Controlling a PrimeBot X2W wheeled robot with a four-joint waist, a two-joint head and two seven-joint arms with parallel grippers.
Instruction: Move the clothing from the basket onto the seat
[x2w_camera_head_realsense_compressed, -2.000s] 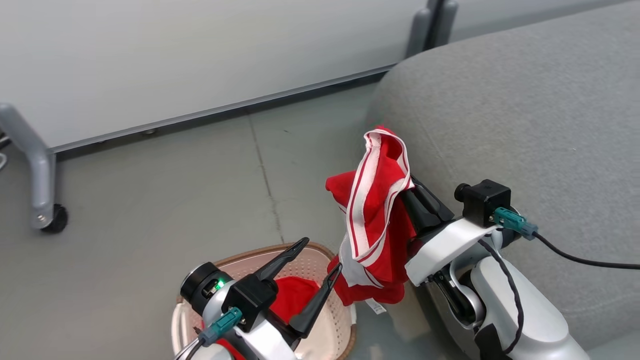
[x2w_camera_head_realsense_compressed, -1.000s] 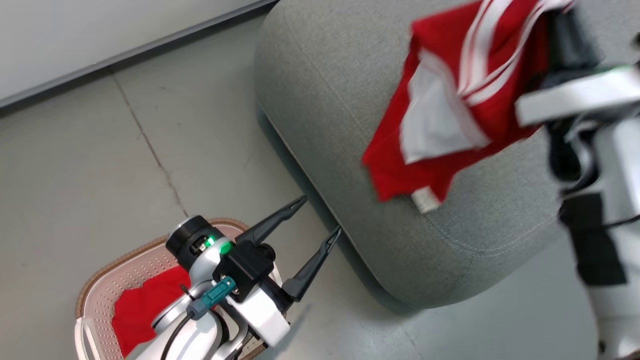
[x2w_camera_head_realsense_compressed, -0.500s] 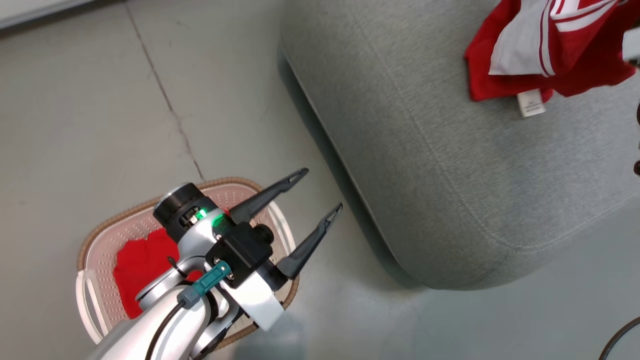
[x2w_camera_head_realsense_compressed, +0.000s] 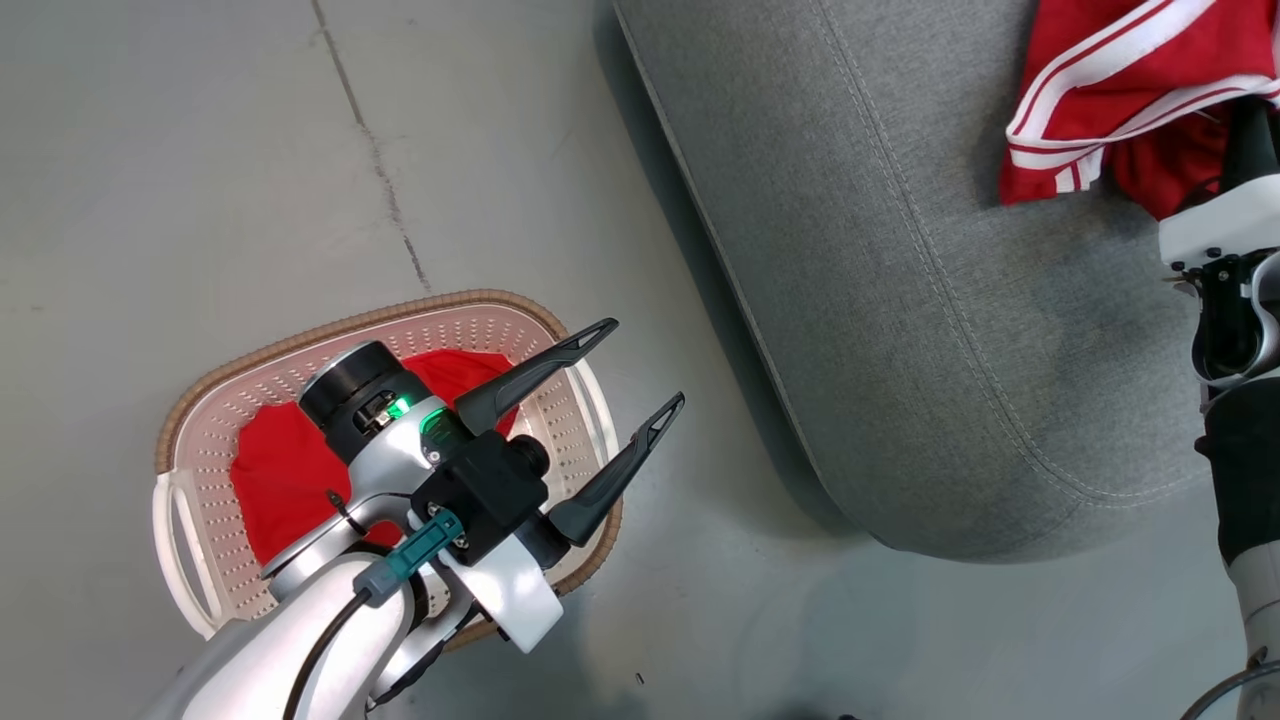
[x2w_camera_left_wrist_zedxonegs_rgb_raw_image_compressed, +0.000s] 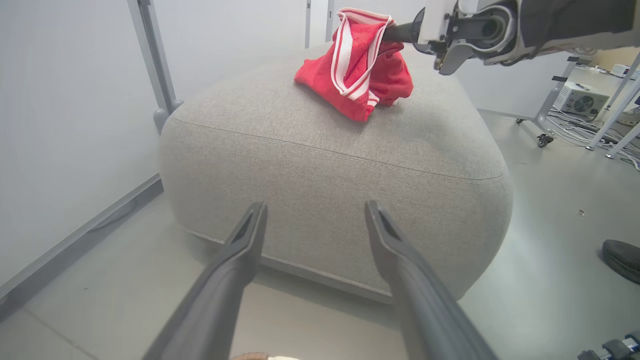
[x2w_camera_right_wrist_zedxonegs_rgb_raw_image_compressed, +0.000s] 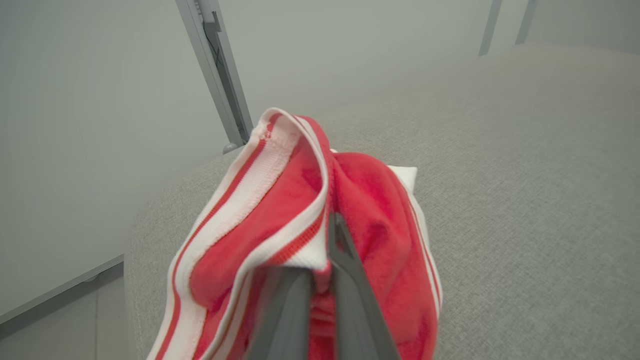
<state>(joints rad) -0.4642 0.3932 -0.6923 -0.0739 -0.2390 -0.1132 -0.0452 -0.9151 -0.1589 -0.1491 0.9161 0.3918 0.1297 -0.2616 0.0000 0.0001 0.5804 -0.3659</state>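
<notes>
Clamping a red garment (x2w_camera_head_realsense_compressed: 1100, 40) at upper right, the right gripper (x2w_camera_right_wrist_zedxonegs_rgb_raw_image_compressed: 322, 250) rests it on the seat (x2w_camera_head_realsense_compressed: 900, 300). The left gripper (x2w_camera_head_realsense_compressed: 646, 362) gapes over the basket (x2w_camera_head_realsense_compressed: 230, 400).

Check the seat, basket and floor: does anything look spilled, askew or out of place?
Nothing stands out. One striped red garment sits bunched on the seat, pinched by the shut right gripper; a second garment lies inside the upright basket. The left gripper is open, empty.
</notes>
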